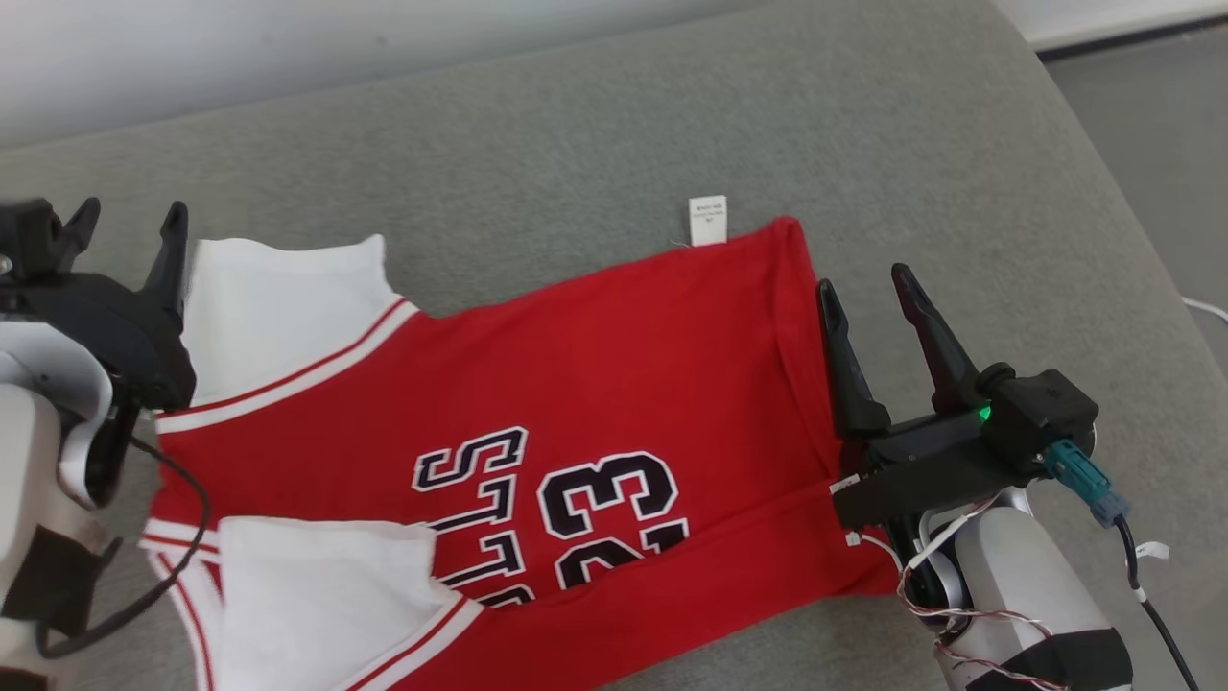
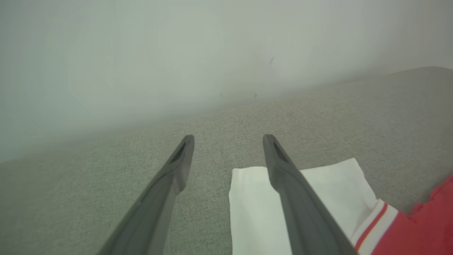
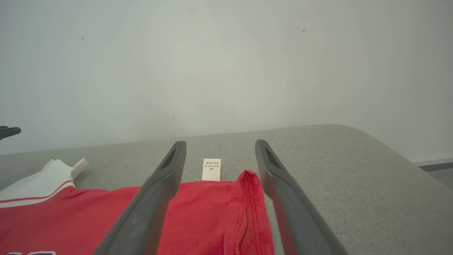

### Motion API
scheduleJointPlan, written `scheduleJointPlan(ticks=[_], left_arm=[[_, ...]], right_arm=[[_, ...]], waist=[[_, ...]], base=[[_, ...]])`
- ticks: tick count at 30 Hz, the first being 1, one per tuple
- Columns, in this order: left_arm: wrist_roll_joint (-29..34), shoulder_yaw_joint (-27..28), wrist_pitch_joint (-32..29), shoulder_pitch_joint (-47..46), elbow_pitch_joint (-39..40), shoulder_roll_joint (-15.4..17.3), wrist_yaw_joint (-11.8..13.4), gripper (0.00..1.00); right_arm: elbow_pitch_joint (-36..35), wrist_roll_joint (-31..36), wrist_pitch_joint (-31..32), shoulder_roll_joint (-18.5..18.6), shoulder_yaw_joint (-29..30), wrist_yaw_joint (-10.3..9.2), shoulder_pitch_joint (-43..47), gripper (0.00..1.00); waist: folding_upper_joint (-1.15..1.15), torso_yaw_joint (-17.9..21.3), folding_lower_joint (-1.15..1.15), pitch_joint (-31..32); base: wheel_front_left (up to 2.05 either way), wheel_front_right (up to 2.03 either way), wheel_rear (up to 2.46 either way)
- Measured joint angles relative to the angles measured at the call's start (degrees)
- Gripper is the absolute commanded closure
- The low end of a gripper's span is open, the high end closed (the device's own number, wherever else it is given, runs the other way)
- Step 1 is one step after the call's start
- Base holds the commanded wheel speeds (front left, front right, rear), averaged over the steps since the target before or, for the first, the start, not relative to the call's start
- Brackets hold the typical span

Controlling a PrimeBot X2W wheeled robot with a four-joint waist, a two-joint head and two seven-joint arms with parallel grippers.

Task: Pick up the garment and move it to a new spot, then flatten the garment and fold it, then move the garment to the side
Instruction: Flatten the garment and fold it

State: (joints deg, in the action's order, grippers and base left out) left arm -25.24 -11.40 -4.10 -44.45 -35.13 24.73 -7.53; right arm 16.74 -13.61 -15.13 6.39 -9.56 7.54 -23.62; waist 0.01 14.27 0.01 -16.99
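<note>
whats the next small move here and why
Probably lower both open grippers to pinch the far edge of the jersey. The left gripper hovers at the far white sleeve, the right gripper at the hem. The near sleeve already lies folded over the lettering, so the far side looks next.

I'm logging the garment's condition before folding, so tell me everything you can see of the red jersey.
The red jersey lies flat, front up, on the grey fabric surface, neck toward the robot's left, hem toward its right. It looks like soft knit, with white sleeves, red-and-white trim, black white-edged lettering and a 23. A fold along its near side cuts the print. A white label sticks out at the far edge. The right gripper, fingers open, sits at the hem; contact is unclear.
</note>
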Motion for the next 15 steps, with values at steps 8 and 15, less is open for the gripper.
scheduleJointPlan(ticks=[8,15], left_arm=[[-2.22,-1.96,-6.11,-5.05,-6.84,2.27,0.00,0.00],[-2.57,-3.11,-7.56,-6.93,-11.63,2.32,0.27,0.00]], right_arm=[[0.23,-0.52,0.00,-0.30,-0.87,0.01,-1.91,0.00],[0.53,-0.79,0.00,-0.21,-0.68,0.00,-2.16,0.00]], waist=[[0.00,3.61,0.00,-4.25],[0.00,4.85,0.00,-5.89]], base=[[0.00,0.00,0.00],[0.00,0.00,0.00]])
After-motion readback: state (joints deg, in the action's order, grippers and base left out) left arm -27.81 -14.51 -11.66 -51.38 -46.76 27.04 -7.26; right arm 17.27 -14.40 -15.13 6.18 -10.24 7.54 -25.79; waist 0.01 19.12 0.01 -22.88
